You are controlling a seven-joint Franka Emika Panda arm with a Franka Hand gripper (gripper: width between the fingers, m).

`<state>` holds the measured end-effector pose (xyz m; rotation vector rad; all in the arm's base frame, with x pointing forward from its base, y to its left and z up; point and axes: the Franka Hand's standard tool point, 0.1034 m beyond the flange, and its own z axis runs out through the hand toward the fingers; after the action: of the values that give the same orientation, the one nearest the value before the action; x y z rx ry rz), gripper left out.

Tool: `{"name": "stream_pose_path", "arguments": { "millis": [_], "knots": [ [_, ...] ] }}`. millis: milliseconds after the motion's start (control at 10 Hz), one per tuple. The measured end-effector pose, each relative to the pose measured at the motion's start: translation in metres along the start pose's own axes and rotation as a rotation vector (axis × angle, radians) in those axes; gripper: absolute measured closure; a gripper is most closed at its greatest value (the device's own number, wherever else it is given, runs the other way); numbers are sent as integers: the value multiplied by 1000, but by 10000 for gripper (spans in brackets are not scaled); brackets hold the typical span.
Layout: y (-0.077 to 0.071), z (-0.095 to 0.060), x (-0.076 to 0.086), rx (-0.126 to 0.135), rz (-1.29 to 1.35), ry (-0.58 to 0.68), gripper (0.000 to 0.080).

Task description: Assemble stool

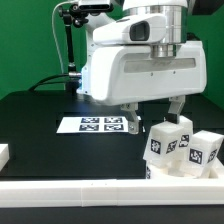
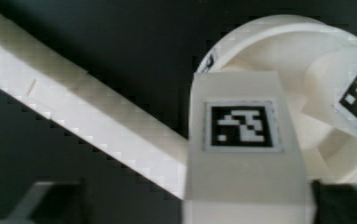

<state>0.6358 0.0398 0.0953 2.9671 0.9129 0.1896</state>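
Exterior view gave me the widest look: the black table [image 1: 40,125] filled most of the picture, with the big white Franka arm [image 1: 140,62] leaning low over its middle. A long white border rail [image 1: 70,195] ran along the near edge, and the flat white marker board [image 1: 98,124] with its square tags lay behind the arm, well clear of the parts.

At the exterior view's right, close to the rail, I saw the round white plastic rimmed seat [image 1: 168,173] of the stool, mostly hidden by the legs on it. Two white blocky tagged legs stood up from it side by side: the nearer leg [image 1: 165,143] just under the gripper, and the second leg [image 1: 204,150] beside it towards the exterior view's right. A third leg I could not pick out for certain.

The two-finger gripper [image 1: 152,112] hung directly above the nearer leg with its fingers [image 1: 133,117] spread wide, one to each side of the block. In the wrist view the gripper [image 2: 189,203] showed the same: both finger [image 2: 42,200] tips sat at the picture's edge with the tagged leg [image 2: 242,140] rising between them, and a gap seemed to remain on either side, so I read the jaws as released, gripping nothing. The seat's curved rim [image 2: 281,45] lay behind the leg, and the border rail [image 2: 68,100] crossed diagonally beside it.
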Motion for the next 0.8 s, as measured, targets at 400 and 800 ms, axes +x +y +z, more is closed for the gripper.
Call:
{"name": "stream_pose_path", "arguments": {
  "millis": [400, 800],
  "knots": [
    [-2, 4, -2, -3, 83, 1, 458],
    [-1, 4, -2, -3, 307, 2, 458]
  ]
}}
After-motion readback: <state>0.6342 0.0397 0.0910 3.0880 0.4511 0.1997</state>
